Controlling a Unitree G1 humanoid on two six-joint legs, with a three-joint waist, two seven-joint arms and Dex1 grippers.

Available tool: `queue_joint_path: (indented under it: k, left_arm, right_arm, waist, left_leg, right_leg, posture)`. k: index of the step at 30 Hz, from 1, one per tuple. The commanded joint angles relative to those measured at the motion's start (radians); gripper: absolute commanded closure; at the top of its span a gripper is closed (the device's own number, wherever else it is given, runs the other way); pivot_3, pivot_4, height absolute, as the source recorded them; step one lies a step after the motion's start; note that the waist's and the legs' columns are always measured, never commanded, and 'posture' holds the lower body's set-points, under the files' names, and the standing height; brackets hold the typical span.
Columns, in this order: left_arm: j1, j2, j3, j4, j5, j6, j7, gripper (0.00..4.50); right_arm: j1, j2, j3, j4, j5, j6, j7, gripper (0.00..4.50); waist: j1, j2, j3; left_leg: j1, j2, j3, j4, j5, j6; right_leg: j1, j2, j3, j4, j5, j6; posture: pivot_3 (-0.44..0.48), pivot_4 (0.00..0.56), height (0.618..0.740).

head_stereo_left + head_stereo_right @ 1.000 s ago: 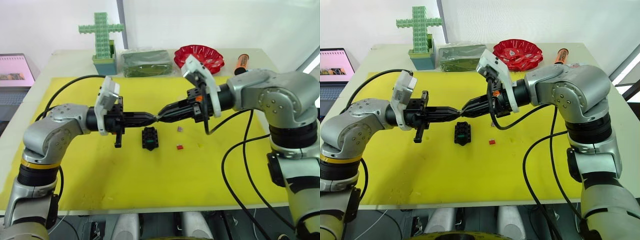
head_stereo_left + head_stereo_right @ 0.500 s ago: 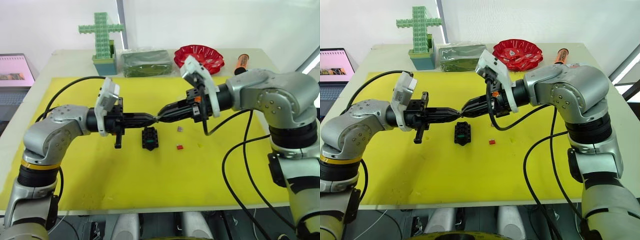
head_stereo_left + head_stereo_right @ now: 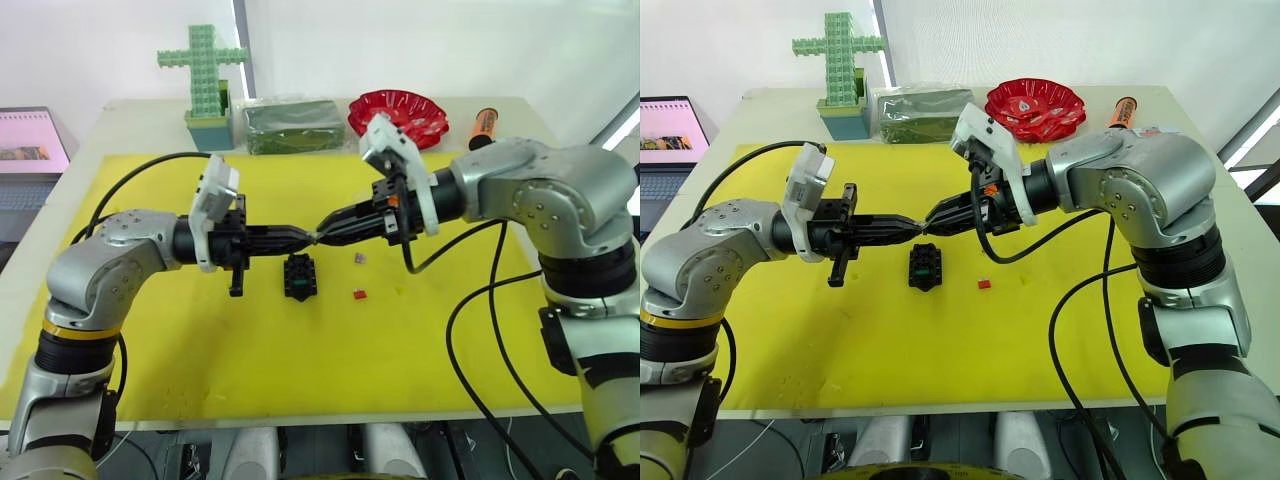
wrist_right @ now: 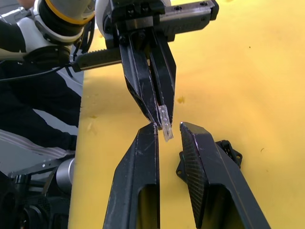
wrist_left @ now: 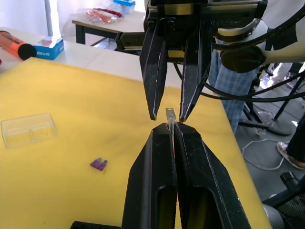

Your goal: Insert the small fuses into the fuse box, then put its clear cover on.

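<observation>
Two hands meet tip-to-tip; left hand (image 5: 167, 128) pinches a fuse (image 5: 169, 114).

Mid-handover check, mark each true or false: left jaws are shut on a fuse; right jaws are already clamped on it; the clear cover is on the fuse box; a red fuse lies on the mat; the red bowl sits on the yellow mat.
1. The left gripper is shut on a clear fuse. True.
2. The right gripper is clamped on it. False: its jaws stand open around it.
3. The clear cover is on the fuse box. False: it lies apart on the yellow mat.
4. A red fuse lies on the mat. True.
5. The red bowl sits on the mat. False: it is beyond the mat.
</observation>
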Motion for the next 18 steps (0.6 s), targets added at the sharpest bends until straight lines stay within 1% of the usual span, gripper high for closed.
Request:
queue_joint_path:
  k: [1, 8, 12, 18]
  left_arm:
    - [-0.007, 0.002, 0.031, -0.029, -0.019, -0.014, 0.001, 4.50]
    - [-0.003, 0.002, 0.030, -0.030, -0.017, -0.015, 0.003, 4.50]
    - [-0.001, 0.001, 0.029, -0.032, -0.017, -0.016, 0.006, 4.50]
    - [-0.006, 0.000, 0.034, -0.034, -0.023, -0.010, 0.012, 4.50]
  right_arm:
    - [-0.007, -0.015, -0.013, -0.024, -0.002, -0.027, 0.011, 3.76]
    - [-0.007, -0.015, -0.010, -0.022, -0.001, -0.036, 0.014, 3.76]
    - [-0.003, -0.012, -0.010, -0.024, -0.001, -0.039, 0.013, 4.44]
    - [0.002, -0.008, -0.009, -0.026, -0.002, -0.045, 0.011, 4.44]
  waist:
    - [0.000, 0.000, 0.000]
    - [0.000, 0.000, 0.000]
    - [0.000, 0.000, 0.000]
    - [0.000, 0.000, 0.000]
  left_leg:
    - [0.000, 0.000, 0.000, 0.000, 0.000, 0.000]
    - [0.000, 0.000, 0.000, 0.000, 0.000, 0.000]
    - [0.000, 0.000, 0.000, 0.000, 0.000, 0.000]
    - [0.000, 0.000, 0.000, 0.000, 0.000, 0.000]
  right_leg:
    - [0.000, 0.000, 0.000, 0.000, 0.000, 0.000]
    - [0.000, 0.000, 0.000, 0.000, 0.000, 0.000]
    - [0.000, 0.000, 0.000, 0.000, 0.000, 0.000]
    - [0.000, 0.000, 0.000, 0.000, 0.000, 0.000]
  posture:
    - [0.000, 0.150, 0.740]
    - [0.000, 0.150, 0.740]
    - [0.000, 0.150, 0.740]
    - [0.000, 0.150, 0.740]
